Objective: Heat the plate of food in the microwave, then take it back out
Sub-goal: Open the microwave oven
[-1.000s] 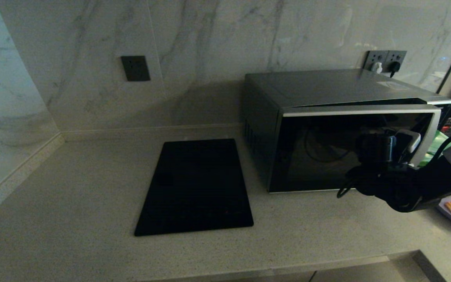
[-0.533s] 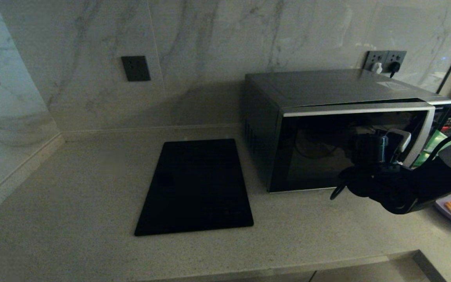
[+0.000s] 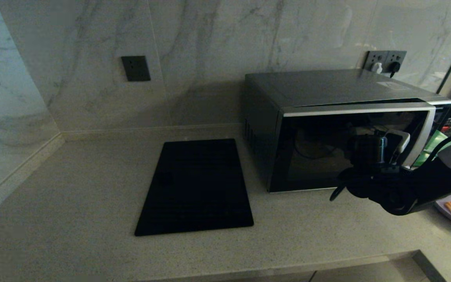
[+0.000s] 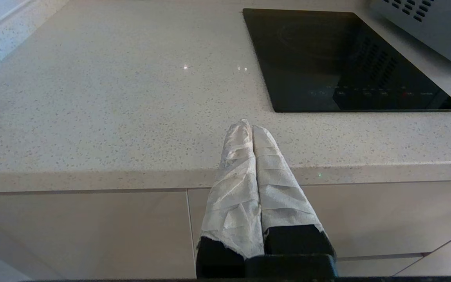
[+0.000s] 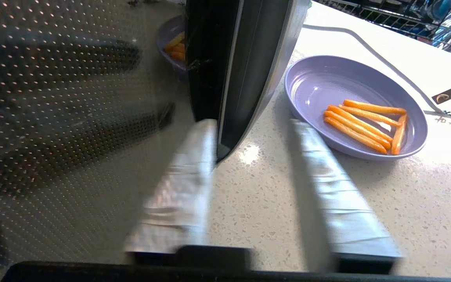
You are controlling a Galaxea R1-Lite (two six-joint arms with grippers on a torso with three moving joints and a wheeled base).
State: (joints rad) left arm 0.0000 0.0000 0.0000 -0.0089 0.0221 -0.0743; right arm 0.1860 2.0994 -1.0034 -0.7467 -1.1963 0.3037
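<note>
The microwave (image 3: pixel 327 86) stands at the back right of the counter, its black glass door (image 3: pixel 319 156) swung a little ajar. My right gripper (image 3: pixel 390 144) is open at the door's handle side. In the right wrist view the gripper (image 5: pixel 253 125) straddles the door's lower free corner (image 5: pixel 225 133), one wrapped finger (image 5: pixel 186 184) lying against the dotted glass. The lavender plate (image 5: pixel 315 84) with orange sticks of food (image 5: pixel 358 123) rests on the counter just right of the door, cut by the picture's edge in the head view (image 3: pixel 444 211). My left gripper (image 4: pixel 249 127) is shut on nothing.
A flat black cooktop panel (image 3: pixel 196 188) lies left of the microwave. The left gripper hangs parked over the counter's front edge (image 4: pixel 92 176), outside the head view. A wire rack (image 5: pixel 405 19) and a grey cable (image 5: pixel 366 47) lie beyond the plate. Wall sockets (image 3: pixel 386 58) sit behind the microwave.
The right gripper has shifted slightly left and towards me, and the door's free edge has swung out a little with it. The left arm has not moved.
</note>
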